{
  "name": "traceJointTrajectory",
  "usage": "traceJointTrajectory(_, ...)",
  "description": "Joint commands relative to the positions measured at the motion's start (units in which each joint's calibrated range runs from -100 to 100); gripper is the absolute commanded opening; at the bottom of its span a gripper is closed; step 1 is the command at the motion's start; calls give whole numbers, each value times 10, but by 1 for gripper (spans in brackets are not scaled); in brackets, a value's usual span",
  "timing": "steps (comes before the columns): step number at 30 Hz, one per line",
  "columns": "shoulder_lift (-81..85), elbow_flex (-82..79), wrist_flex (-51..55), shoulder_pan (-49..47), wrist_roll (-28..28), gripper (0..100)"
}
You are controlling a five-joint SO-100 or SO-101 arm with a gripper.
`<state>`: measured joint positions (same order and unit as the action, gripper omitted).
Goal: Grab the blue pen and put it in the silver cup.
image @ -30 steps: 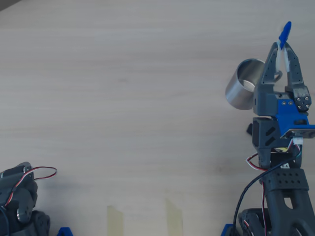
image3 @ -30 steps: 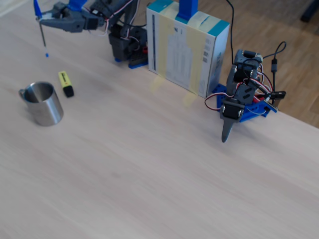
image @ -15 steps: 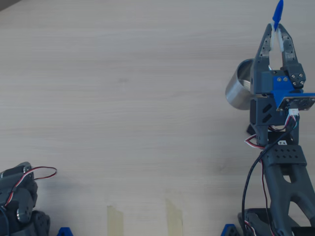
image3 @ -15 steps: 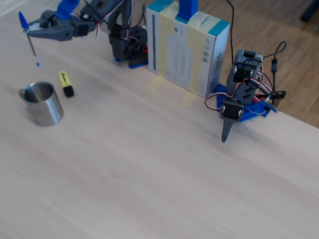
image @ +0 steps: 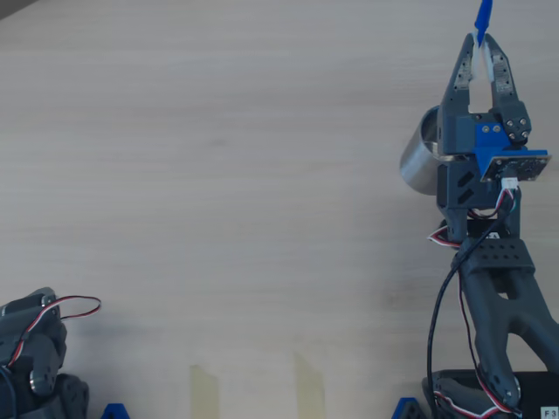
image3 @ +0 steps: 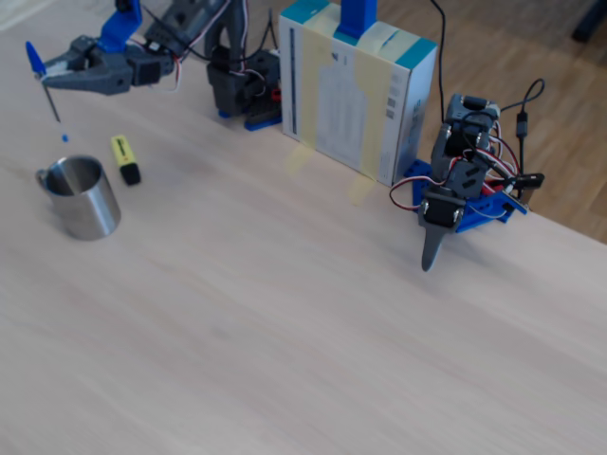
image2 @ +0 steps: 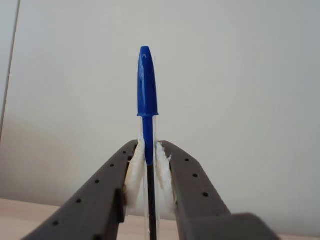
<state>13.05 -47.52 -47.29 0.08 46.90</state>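
Note:
The blue pen [image3: 45,87] hangs nearly upright with my gripper [image3: 49,78] shut on its barrel just below the blue cap [image2: 147,85]. Its small blue end plug [image3: 64,137] points down, a little above the rim of the silver cup [image3: 83,199]. The cup stands upright on the table with its handle to the left in the fixed view. In the overhead view the arm covers much of the cup [image: 417,164], and the pen's cap [image: 482,16] sticks out past the gripper [image: 479,45]. The wrist view shows white pads [image2: 134,175] pressing both sides of the pen.
A yellow highlighter [image3: 124,159] with a black cap lies just right of the cup. A white and teal box [image3: 356,90] stands behind. A second arm [image3: 460,190] rests at the right, also seen at the overhead view's bottom left [image: 31,358]. Tape strips [image: 205,393] mark the table.
The arm has carried the pen leftward and lower in the fixed view, from beyond the highlighter to just above the cup. The gripper stayed shut on the pen.

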Motion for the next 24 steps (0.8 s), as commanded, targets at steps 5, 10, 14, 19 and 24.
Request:
traceJointTrajectory(5,-47,28,-74,13,0,2)
traceJointTrajectory(10,-88,35,-119,13,0,2)
traceJointTrajectory(14,-120,35,-164,14,0,2)
traceJointTrajectory(19,-150,40,-195,22,0,2)
traceJointTrajectory(24,-185,55,-218,23,0,2)
